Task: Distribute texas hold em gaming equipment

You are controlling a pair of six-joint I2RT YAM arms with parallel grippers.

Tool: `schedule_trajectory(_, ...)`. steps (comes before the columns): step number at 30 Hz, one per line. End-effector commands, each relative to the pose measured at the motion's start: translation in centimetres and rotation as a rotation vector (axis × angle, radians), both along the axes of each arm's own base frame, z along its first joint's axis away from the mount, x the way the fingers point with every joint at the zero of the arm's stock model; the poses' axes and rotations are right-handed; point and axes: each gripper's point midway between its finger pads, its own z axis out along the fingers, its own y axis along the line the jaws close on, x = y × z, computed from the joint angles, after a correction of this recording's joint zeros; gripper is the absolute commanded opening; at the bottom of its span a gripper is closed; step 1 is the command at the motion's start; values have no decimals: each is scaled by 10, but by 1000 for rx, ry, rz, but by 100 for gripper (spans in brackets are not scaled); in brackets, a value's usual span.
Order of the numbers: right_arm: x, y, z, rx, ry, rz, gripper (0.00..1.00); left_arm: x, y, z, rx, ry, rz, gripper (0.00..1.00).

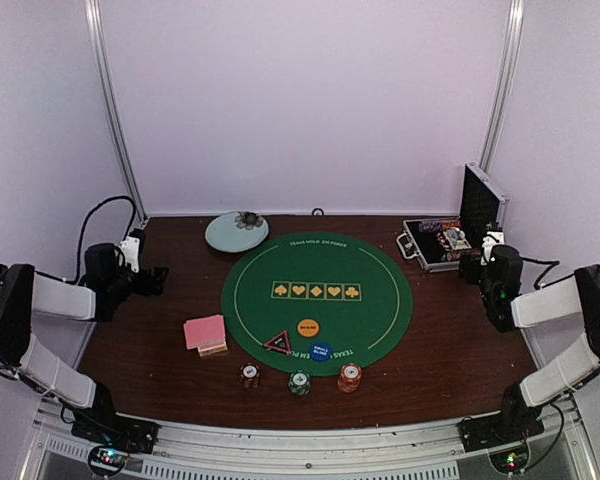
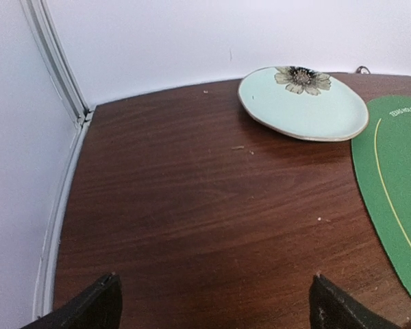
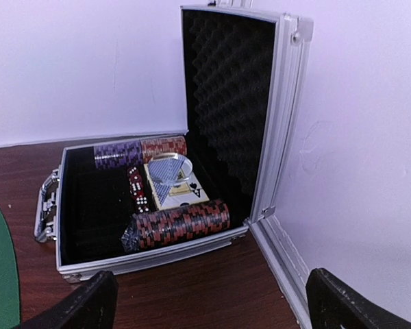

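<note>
Pincers apart on both arms, clamped on nothing: left pincer looking over bare bench toward plate, right pincer facing open case at far right corner. Left aimed away from the gear, right at the gear in the case. Seen from overhead: cards lying as a pink stack on bench just off left edge of mat, nearer the bases than left pincer and off to its right, well closer to left arm than to right. Hard to call stack's long axis; near square in this view, edges a little skewed to bench edge. Just off mat's near edge, chips standing as three short stacks in a row, red-orange stack at the right end. On mat's near part, just beyond chips: triangle marker, orange button and blue button, clustered. Judged: cards the likeliest pick for left arm, calling for a swing right and back toward bases, then a wrist turn to square fingers across stack. For right pincer, chips, dice and cards lying in case just ahead of it; no turn away from case called for before reaching them.
</note>
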Motion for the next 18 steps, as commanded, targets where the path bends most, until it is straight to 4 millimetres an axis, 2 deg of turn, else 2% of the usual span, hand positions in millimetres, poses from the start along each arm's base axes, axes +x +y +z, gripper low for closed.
schedule_trajectory(1,-1,-3,36,59,38,-54,99,1,0,29,58,72,-40,98)
schedule_trajectory(3,0,1,50,111,85,-44,100,-2,-2,35,61,150,-54,98)
schedule_trajectory(6,2,22,62,124,192,23,99,-9,-4,47,45,247,-65,98)
schedule_trajectory(8,4,41,79,144,201,71,99,-14,-6,63,33,280,-80,98)
schedule_trajectory(12,3,77,103,384,187,199,99,-25,-15,91,2,285,-119,97)
schedule_trajectory(14,1,87,104,522,222,214,99,-30,-17,104,-8,281,-124,98)
schedule_trajectory(18,-4,143,102,645,297,459,100,-38,-18,117,-4,312,-135,97)
